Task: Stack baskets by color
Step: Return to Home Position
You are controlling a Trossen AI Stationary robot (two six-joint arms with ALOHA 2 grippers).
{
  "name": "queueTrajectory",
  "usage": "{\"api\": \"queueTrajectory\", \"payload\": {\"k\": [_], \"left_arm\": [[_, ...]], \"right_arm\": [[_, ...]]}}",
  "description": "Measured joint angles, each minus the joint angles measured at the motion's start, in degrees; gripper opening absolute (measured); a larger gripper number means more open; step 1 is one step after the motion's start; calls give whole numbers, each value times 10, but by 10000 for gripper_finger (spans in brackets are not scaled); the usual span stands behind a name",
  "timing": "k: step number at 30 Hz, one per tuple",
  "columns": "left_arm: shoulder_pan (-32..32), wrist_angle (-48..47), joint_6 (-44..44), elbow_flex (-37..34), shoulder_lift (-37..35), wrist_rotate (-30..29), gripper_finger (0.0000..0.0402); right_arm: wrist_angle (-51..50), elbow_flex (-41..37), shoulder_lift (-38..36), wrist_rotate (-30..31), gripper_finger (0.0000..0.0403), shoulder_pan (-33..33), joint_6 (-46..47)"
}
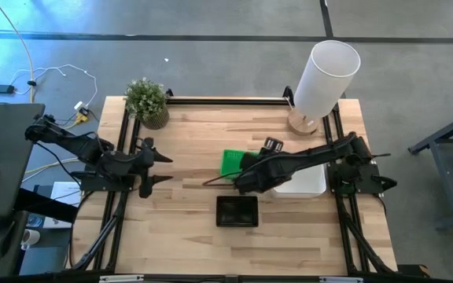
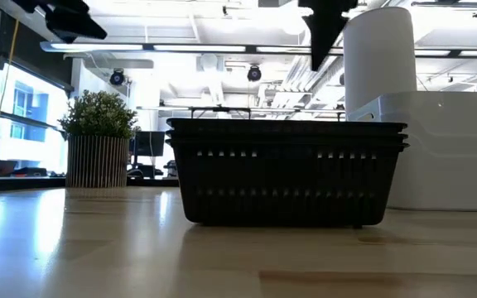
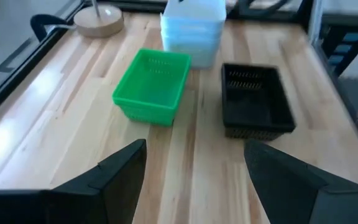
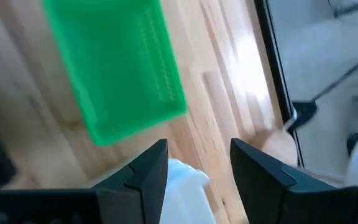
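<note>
Pincers apart | right pincer near green baskets | left pincer near plant | cylinder rear

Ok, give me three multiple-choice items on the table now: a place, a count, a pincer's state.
1. Which colour stack stands nearest the white cylinder? A green, B black, C white.
2. How many basket stacks stand on the table? A two, B three, C four.
3. The right pincer is: A shut on a basket, B open and empty, C out of view.
C: the white stack lies closest to its base.
B: white, green stack and black stack.
B: it gapes bare near the green stack; the left pincer waits open at the table's left.
</note>
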Motion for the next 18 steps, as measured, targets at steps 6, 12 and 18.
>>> {"api": "queueTrajectory", "payload": {"k": [6,12,18], "left_arm": [[10,69,5,-66,-64,2,259],[11,142,37,-139,-120,17,259],[11,183,38,-200,-167,35,259]], "right_arm": [[18,-125,-105,5,161,-16,43],[180,-305,-266,3,161,-18,45],[399,-472,-440,-34,161,-16,-9]]}}
